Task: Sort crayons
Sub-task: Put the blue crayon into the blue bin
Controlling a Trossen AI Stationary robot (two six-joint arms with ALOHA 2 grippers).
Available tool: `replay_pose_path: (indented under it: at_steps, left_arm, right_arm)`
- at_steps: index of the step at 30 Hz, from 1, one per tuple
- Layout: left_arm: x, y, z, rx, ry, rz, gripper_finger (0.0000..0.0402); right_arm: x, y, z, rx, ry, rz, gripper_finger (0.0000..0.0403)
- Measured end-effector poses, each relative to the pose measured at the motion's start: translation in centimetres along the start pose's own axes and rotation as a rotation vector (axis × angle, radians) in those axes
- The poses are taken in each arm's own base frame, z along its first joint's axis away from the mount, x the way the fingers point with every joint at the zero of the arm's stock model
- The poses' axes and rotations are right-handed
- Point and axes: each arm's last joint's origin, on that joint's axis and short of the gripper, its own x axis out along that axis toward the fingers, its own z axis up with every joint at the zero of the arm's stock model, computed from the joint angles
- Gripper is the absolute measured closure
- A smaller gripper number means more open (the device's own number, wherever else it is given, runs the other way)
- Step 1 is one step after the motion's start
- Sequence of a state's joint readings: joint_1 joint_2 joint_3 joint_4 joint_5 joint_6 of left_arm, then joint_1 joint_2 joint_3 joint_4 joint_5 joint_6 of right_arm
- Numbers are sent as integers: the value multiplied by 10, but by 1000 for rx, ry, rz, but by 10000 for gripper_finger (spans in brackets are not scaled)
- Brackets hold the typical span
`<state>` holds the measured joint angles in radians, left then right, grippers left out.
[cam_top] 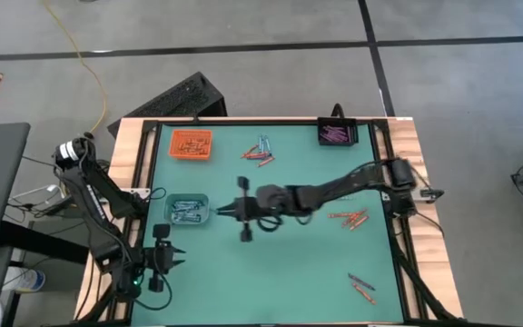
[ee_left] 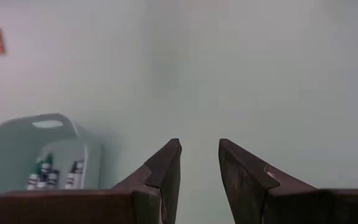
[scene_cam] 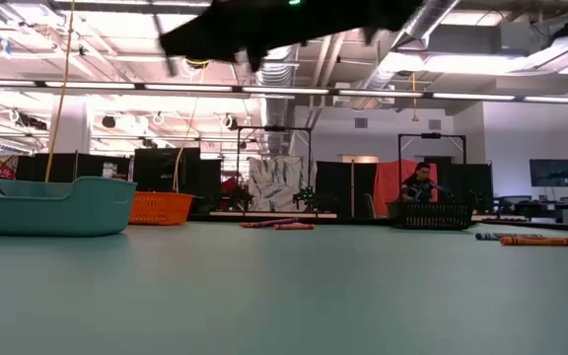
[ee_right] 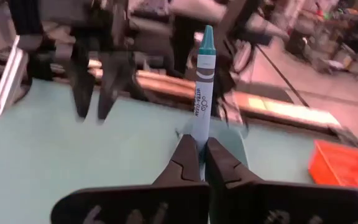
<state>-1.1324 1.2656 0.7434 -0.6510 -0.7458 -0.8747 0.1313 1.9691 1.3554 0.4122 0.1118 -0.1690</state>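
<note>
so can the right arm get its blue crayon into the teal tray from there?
Probably yes. The right pincer, shut on the blue crayon, sits just beside the teal tray, with nothing between them. The left pincer waits clear.

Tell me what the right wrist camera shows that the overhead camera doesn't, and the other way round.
Only the right wrist view shows the blue crayon standing up between the shut fingers of the right gripper.

Only the overhead view shows the black tray of purple crayons and the loose crayons lying on the green mat.

Both show the orange tray and the left gripper, which waits with its fingers apart at the mat's near left edge. The right gripper hovers beside the teal tray.
</note>
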Motion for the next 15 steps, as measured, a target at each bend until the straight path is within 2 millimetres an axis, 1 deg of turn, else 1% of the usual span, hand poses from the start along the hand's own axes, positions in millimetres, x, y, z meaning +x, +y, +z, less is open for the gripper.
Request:
replay_pose_path:
  at_steps: [2, 5, 8, 10, 13, 15]
  left_arm:
    - [1, -1, -2, -15, 7, -18, 302]
    - [-1, -3, -3, -27, 15, -34, 302]
    - [-3, -4, -5, -37, 15, -44, 302]
    - [-4, -5, -6, -45, 16, -47, 302]
    - [-6, -6, -8, -53, 15, -57, 302]
    - [-7, -7, -8, -58, 14, -64, 302]
  right_arm:
    - [18, -6, 5, -8, -15, 26, 403]
    - [43, -14, 9, -16, 22, 47, 403]
    - [66, -21, 6, -23, 88, 56, 403]
    - [77, -25, 4, -39, 136, 65, 403]
    - [94, -30, 4, -29, 156, 83, 403]
    - [104, -33, -2, -17, 180, 101, 403]
